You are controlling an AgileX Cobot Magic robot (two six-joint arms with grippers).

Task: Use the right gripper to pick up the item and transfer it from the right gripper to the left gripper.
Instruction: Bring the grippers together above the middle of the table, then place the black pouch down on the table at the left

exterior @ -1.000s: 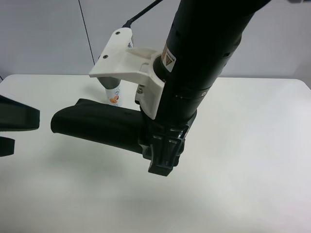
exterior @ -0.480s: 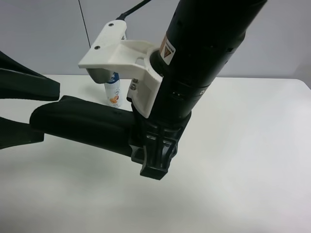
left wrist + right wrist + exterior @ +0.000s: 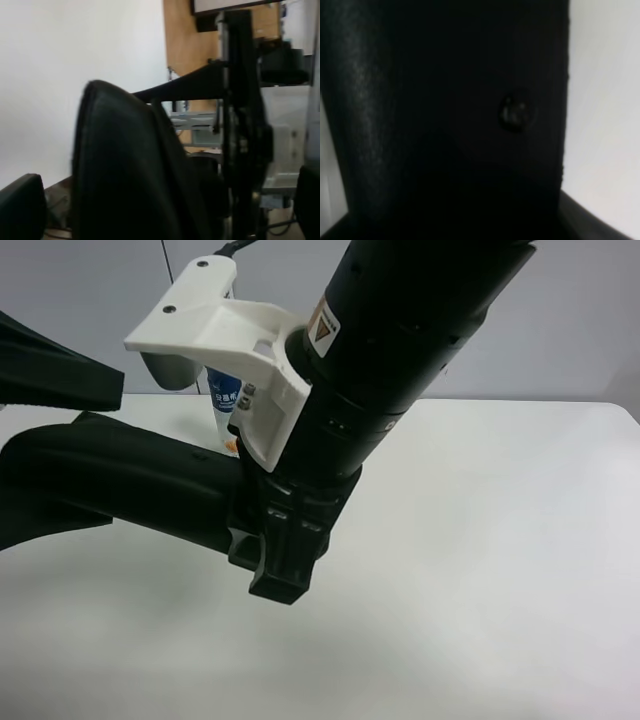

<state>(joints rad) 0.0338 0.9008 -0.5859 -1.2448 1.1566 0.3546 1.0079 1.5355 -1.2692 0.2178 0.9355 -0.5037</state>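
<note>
1 item (image 3: 130,485) clamped in my right pincer (image 3: 275,560) | my left pincer (image 3: 108,455) wide, 2 fingers flanking item's end, frame left | 1 bottle (image 3: 225,400) behind, on tabletop (image 3: 500,540)

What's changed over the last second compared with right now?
The right claw, still clamped on the dark green-black soft pouch, carried it toward the exterior view's left, so its rounded end now sits between the open fingers of the left claw, which has not closed. The blue-capped white bottle stayed put.
</note>
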